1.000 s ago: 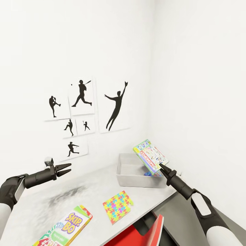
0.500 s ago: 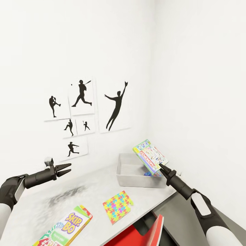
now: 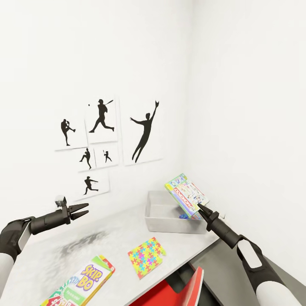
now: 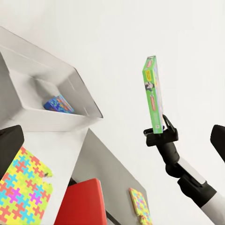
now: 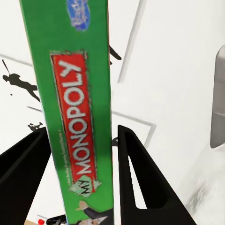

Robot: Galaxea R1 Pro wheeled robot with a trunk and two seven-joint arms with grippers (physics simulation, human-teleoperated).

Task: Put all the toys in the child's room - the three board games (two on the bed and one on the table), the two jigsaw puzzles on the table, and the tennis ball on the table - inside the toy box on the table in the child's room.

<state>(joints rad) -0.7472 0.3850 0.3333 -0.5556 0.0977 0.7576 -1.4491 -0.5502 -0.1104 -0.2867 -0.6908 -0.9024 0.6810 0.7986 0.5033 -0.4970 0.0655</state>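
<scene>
Head view: your right gripper point(image 3: 199, 207) is pinching the green-edged Monopoly board game point(image 3: 186, 195) by its lower corner, holding it tilted in the air over the right end of the toy box point(image 3: 170, 218). The box is not touching the bin. Right wrist view confirms the grip: the green edge with the red "MONOPOLY" strip point(image 5: 77, 131) runs between the two black fingers point(image 5: 138, 183); whether both fingers actually touch it I cannot tell, there is a sliver of gap on one side.

The toy box sits at the far right corner of the table point(image 3: 63, 250), against the wall. Something blue point(image 3: 183, 216) already lies inside it, right under the held game; left wrist view shows it as a blue printed box point(image 4: 58, 104) flat on the bin floor.

Your left gripper point(image 3: 81, 210) is spread apart and holding nothing, hovering above the left part of the table, well apart from the bin.

On the desk top: the Skip-Bo game point(image 3: 83, 281) lies at the near edge, and one jigsaw puzzle point(image 3: 146, 256) lies flat just right of it, between it and the toy box. Left wrist view shows a second jigsaw puzzle point(image 4: 139, 205) lower down, past the table edge. A red chair point(image 3: 178, 289) stands beside the table under its near edge.
</scene>
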